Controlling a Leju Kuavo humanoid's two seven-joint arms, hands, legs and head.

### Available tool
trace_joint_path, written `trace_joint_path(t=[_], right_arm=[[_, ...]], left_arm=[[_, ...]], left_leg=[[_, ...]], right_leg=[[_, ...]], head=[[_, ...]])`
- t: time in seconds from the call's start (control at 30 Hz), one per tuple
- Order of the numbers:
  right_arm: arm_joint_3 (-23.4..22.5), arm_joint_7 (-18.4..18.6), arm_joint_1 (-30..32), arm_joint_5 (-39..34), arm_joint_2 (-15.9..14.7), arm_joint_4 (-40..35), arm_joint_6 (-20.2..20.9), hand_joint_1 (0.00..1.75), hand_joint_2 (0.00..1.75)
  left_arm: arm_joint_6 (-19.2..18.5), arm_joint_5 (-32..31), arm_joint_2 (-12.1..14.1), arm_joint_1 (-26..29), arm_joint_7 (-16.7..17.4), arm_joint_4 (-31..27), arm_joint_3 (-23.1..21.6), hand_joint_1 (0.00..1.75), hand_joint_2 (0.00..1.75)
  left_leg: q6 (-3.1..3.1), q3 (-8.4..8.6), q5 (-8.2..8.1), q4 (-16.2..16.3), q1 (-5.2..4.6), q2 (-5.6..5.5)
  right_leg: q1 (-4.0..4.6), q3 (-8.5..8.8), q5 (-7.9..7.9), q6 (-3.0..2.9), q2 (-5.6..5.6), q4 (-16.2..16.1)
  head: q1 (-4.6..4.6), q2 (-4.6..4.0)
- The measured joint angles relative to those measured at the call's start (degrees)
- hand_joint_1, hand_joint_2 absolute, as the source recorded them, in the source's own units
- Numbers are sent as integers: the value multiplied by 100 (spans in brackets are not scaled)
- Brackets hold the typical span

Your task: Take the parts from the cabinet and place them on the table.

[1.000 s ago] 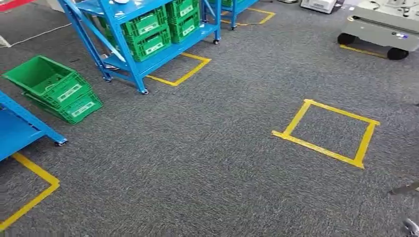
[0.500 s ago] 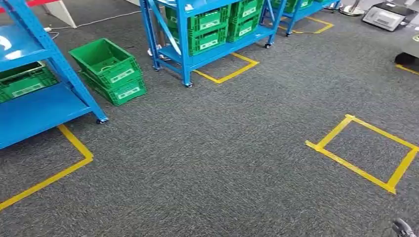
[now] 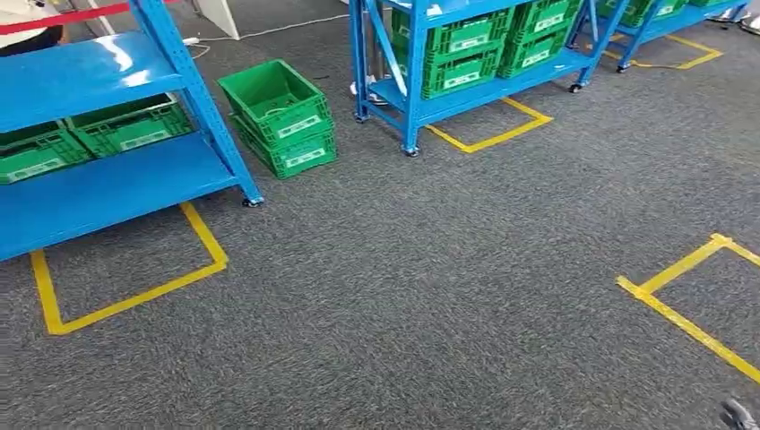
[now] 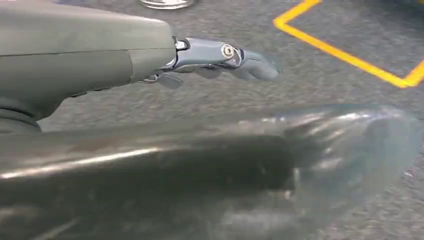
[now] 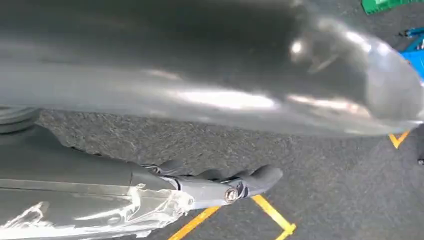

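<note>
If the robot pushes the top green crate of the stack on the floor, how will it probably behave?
The top crate sits askew on the lower crate, so a push may slide or tip it off. It looks like rigid plastic with latticed walls, and holds little, so it is probably light and stiff.

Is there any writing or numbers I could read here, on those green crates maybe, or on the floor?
None can be read.
Floor crates: white labels, too small and blurred to read.
Crates on the near rack: white labels, unreadable.
Crates on the far rack: white labels, unreadable.
Yellow floor tape: plain outlines, no text.
</note>
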Motion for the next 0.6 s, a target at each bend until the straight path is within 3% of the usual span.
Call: trace_joint_path(t=[0.03,0.1,0.13,0.17,0.2,0.27,0.3,0.33,0.4,0.43,0.47,0.53,0.57,0.6], right_arm=[[2,0,22,-2,0,0,9,0,0],[0,2,39,4,0,2,19,0,0],[2,2,34,13,0,2,26,0,0],[2,2,31,28,0,2,33,0,0],[2,2,31,31,0,2,37,0,0],[7,-11,37,55,0,2,0,0,0],[20,-33,55,63,0,2,-48,0,0],[46,-55,92,70,0,2,-99,0,0],[61,-70,121,90,0,2,-125,0,0],[85,-77,113,92,0,7,-129,0,0],[96,-81,112,92,0,0,-133,0,0],[129,-90,130,105,2,0,-127,0,0],[131,-87,148,109,0,2,-127,0,0],[131,-85,157,111,0,2,-127,0,0]], left_arm=[[0,7,2,0,8,-43,-4,0,0],[0,33,4,1,24,-92,-7,0,0],[0,35,4,11,31,-96,-9,0,0],[0,39,4,25,50,-102,-13,0,0],[0,39,4,47,59,-120,-15,0,0],[-133,-43,22,80,-76,-155,-4,0,0],[-265,-132,46,82,-233,-155,24,0,0],[-385,-212,57,54,-409,-155,79,0,0],[-468,-258,52,49,-564,-155,186,0,0],[-512,-275,59,84,-573,-153,241,0,0],[-531,-306,59,111,-590,-155,293,0,0],[-551,-319,48,128,-612,-155,330,0,0],[-546,-291,42,115,-601,-155,332,0,0],[-516,-225,37,104,-542,-155,332,0,0]], left_leg=[[-9,-162,-236,312,-15,190],[-26,-569,-675,1187,-20,289],[-29,-718,-788,1543,-22,292],[-24,-722,-757,1609,-23,293],[-13,-600,-617,1434,-27,301],[54,-27,-171,502,-63,434],[137,302,-76,29,-118,739],[192,439,-182,-308,-168,971],[231,415,-193,-308,-163,828],[273,408,-180,-342,-152,739],[336,471,-150,-341,-103,636],[368,563,-104,-352,-74,537],[363,585,-100,-344,-63,463],[365,604,-105,-344,-57,387]], right_leg=[[9,-10,7,-31,-92,-6],[36,-79,11,-44,-288,-5],[50,-110,8,-53,-387,-5],[60,-112,4,-63,-476,-5],[73,-110,-3,-70,-557,-5],[92,-90,-33,-65,-701,-7],[94,-58,-56,-49,-774,-8],[144,-48,-113,9,-852,39],[120,56,-108,73,-998,-67],[103,139,5,135,-1010,43],[86,179,-22,178,-1020,66],[36,-17,-274,226,-435,442],[18,-237,-484,247,-304,833],[17,-492,-680,279,-254,1255]], head=[[-35,0],[-33,0],[-31,0],[-33,0],[-33,0],[-35,0],[-31,0],[-41,0],[-48,0],[-41,0],[-46,0],[-6,-2],[0,0],[7,2]])
